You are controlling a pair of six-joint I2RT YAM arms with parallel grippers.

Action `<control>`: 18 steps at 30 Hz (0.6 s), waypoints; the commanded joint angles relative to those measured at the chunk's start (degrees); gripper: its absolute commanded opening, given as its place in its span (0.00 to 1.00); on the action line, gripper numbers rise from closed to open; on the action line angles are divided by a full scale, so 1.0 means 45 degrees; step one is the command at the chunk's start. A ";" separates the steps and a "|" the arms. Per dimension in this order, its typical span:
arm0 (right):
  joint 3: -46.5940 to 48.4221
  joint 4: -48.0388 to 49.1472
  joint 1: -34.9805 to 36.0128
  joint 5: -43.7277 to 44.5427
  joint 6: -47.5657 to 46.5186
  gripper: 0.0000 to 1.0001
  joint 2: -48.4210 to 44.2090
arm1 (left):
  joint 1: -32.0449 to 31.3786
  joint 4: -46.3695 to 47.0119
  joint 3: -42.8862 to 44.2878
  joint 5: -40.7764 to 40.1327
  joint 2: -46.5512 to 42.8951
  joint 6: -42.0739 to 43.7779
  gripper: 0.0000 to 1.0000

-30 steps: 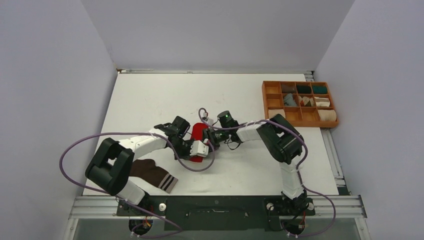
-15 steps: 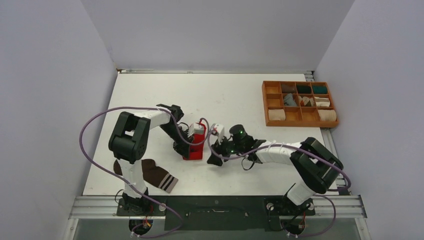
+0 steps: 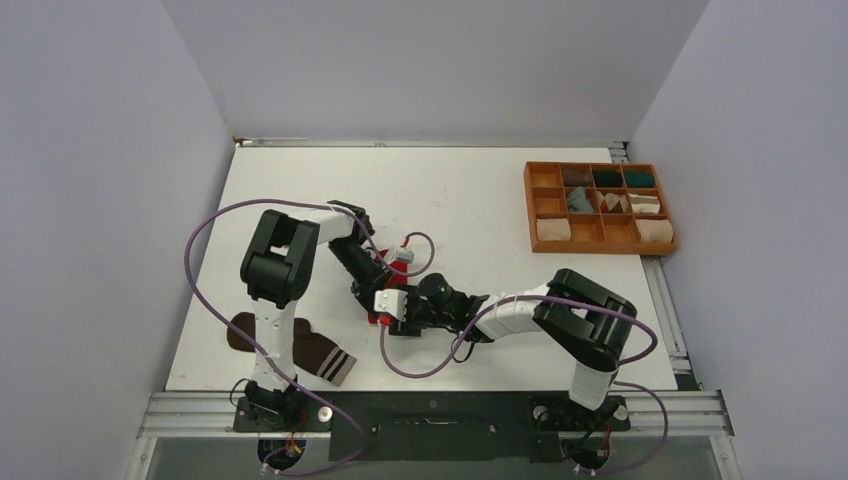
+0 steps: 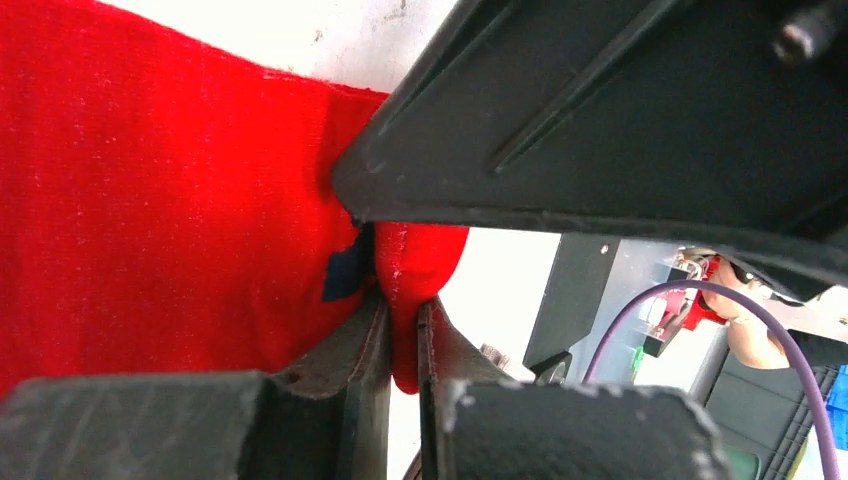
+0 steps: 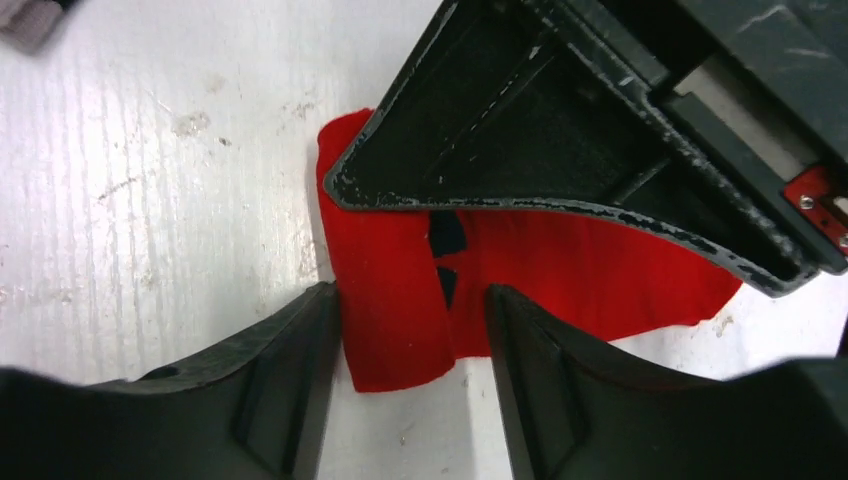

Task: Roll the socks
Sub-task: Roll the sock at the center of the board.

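The left gripper [image 4: 400,335] is clamping the edge of the red sock [image 4: 150,200], limp and light; the right gripper [image 5: 408,310], jaws apart, is straddling its folded end, probably the best hold

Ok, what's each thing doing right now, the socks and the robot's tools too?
red sock, end folded over, one edge pinched.
left tool, shut on the red sock.
right tool, open, fingers either side of the red sock's folded end.
brown sock, lying flat, not rolled.
wooden tray, holding rolled bundles.
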 commanded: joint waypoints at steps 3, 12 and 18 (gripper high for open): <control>0.0754 -0.0283 0.0146 0.0097 -0.0617 0.23 0.0585 | -0.0095 -0.0275 0.0583 0.0116 0.0530 0.0024 0.00; -0.0255 -0.0498 -0.0651 -0.1593 0.3241 0.05 -0.0066 | 0.1941 0.2051 -0.0594 0.2326 -0.3073 0.0537 0.53; 0.0214 -0.0296 -0.2073 -0.5033 0.6579 0.05 0.1152 | 0.1859 0.4602 -0.3110 0.2130 -0.6059 0.1797 0.59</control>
